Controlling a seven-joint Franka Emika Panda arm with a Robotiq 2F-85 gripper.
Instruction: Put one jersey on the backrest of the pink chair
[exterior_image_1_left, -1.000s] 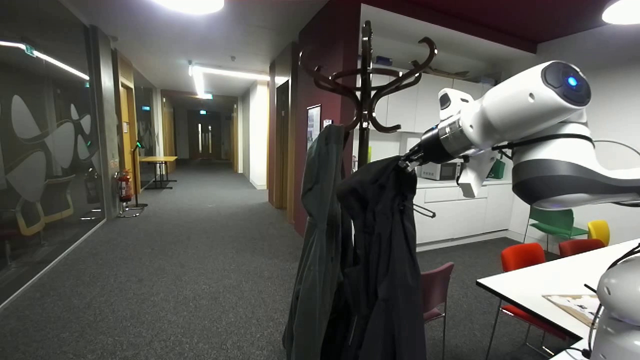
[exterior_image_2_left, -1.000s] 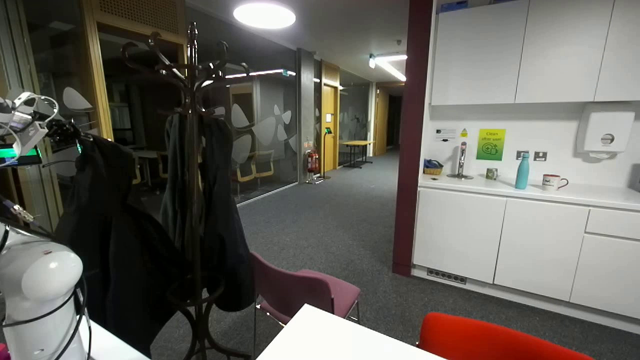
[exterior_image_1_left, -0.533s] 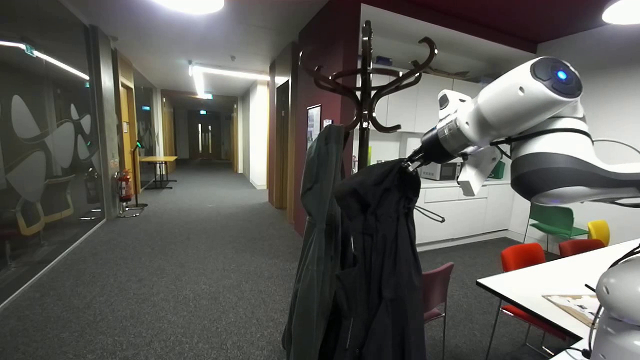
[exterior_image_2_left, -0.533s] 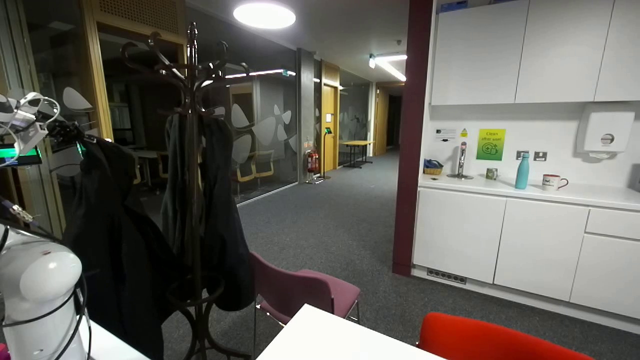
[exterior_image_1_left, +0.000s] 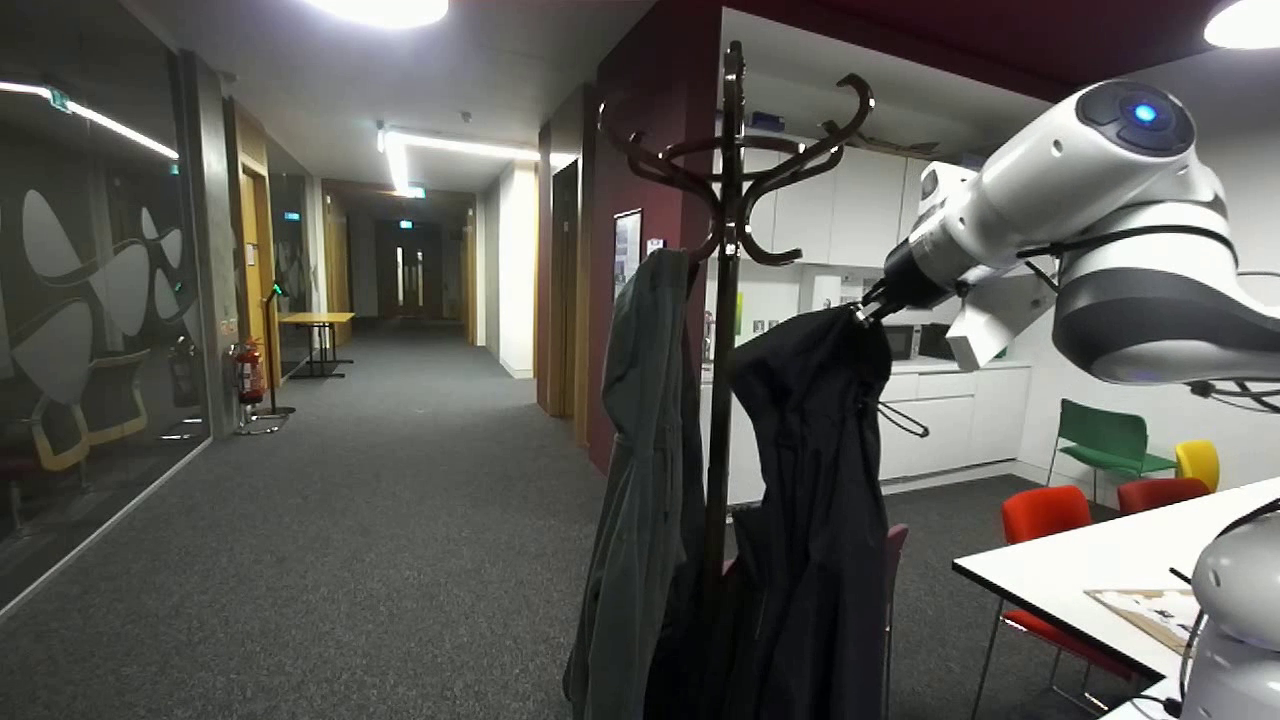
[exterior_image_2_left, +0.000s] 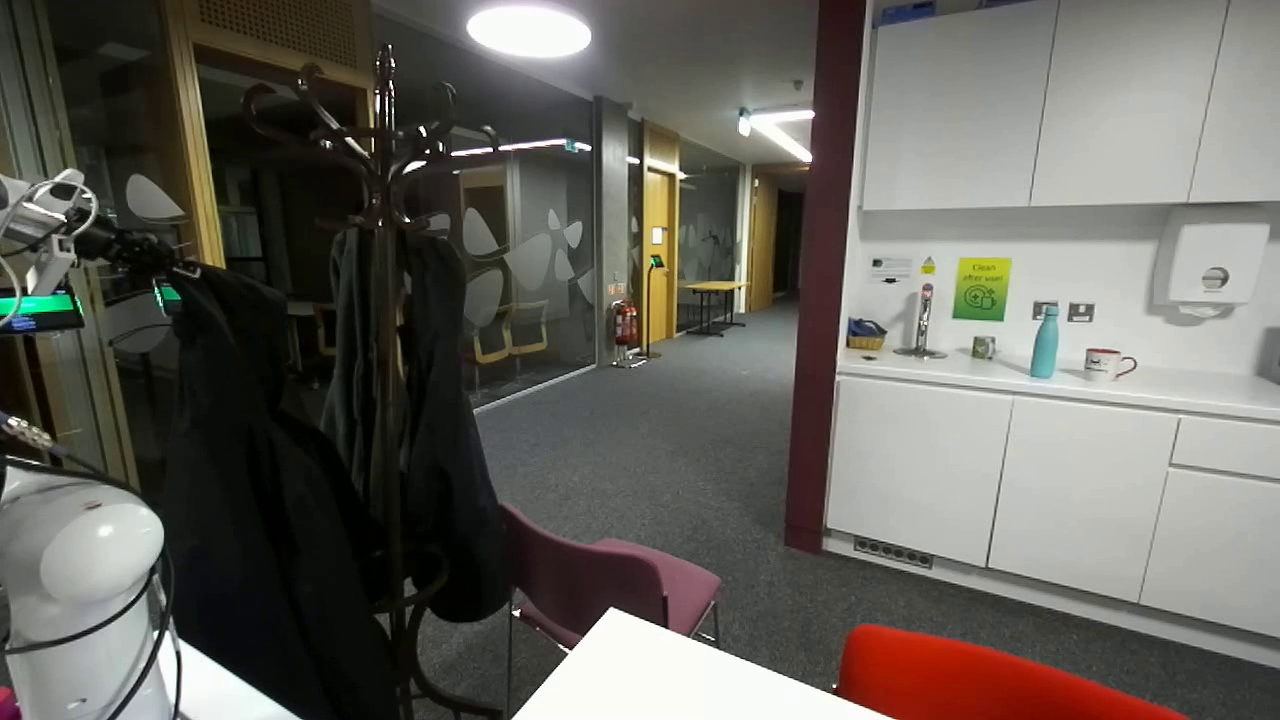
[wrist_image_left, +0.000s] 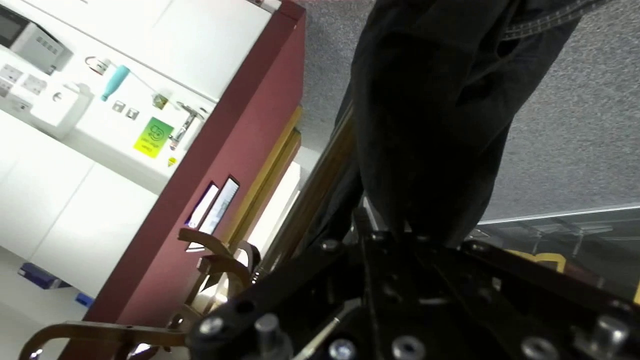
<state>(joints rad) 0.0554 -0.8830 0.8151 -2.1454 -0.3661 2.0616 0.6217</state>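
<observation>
The black jersey hangs limp and full length from my gripper, which is shut on its top edge. In an exterior view it hangs to the right of the stand's pole and covers most of the pink chair. The chair's mauve backrest shows bare in an exterior view, right of the coat stand, while the jersey hangs on the stand's left. Dark cloth fills the space ahead of the fingertips in the wrist view, where the gripper is dim.
A brown coat stand with curved hooks stands close beside the jersey. A greyer long coat hangs on it. Near the pink chair is a white table, with a red chair at it. The pole passes close in the wrist view.
My gripper has moved right and slightly up in an exterior view, carrying the jersey off the grey coat, so the stand's pole shows between them. The jersey now covers more of the pink chair there.
</observation>
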